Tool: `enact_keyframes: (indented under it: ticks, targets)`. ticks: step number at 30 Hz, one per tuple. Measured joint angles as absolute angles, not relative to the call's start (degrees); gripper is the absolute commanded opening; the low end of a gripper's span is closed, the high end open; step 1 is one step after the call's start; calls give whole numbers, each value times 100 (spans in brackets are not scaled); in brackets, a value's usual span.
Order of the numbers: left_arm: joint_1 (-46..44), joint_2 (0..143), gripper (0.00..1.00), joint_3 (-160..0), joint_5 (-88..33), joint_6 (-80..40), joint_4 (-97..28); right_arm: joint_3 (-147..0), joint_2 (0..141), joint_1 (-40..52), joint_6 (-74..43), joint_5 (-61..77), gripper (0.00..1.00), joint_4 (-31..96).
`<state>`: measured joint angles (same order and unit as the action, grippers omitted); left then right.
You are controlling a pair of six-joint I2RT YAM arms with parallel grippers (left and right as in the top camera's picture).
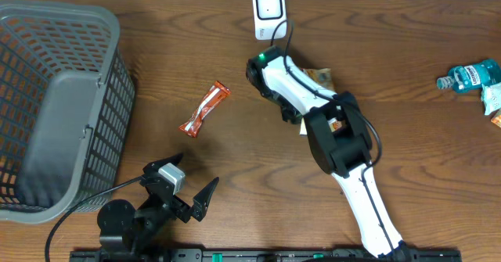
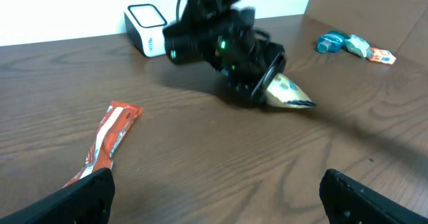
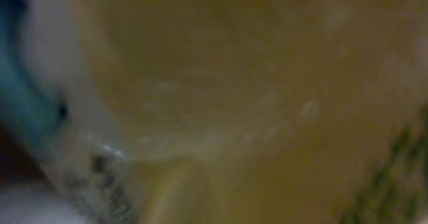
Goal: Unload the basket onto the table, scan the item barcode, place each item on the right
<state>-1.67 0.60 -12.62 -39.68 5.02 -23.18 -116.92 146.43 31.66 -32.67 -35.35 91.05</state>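
Right end effector (image 2: 266, 89) is pinching the snack packet (image 2: 289, 95) by one end, prob. so the printed face is showing free to the scanner (image 1: 268, 10) just beyond it at top centre. That arm is standing stretched from bottom right up to centre, w/ wrist bending down at the table (image 1: 250, 168). Left end effector (image 1: 186, 181) is raised above the table at bottom left, jaws spread wide, gripping nothing.

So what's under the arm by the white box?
A yellowish packet pokes out under the right gripper; most of it is covered, so no barcode shows.
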Motion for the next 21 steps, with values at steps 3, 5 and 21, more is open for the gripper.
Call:
enact_keyframes:
  ticks: [3, 5, 21]
  targets:
    - [-167, 60, 98, -1262, -3968, 502, -2316, -11690, 14792, 3111, -3186, -3728, 1, 9251]
    - [-167, 60, 98, -1262, -3968, 502, -2318, -11692, 14765, 3085, -2976, -3640, 1, 9205]
    - [-167, 60, 98, -1262, -3968, 502, -2316, -11808, 13301, 2174, 1671, 3454, 1, 9743]
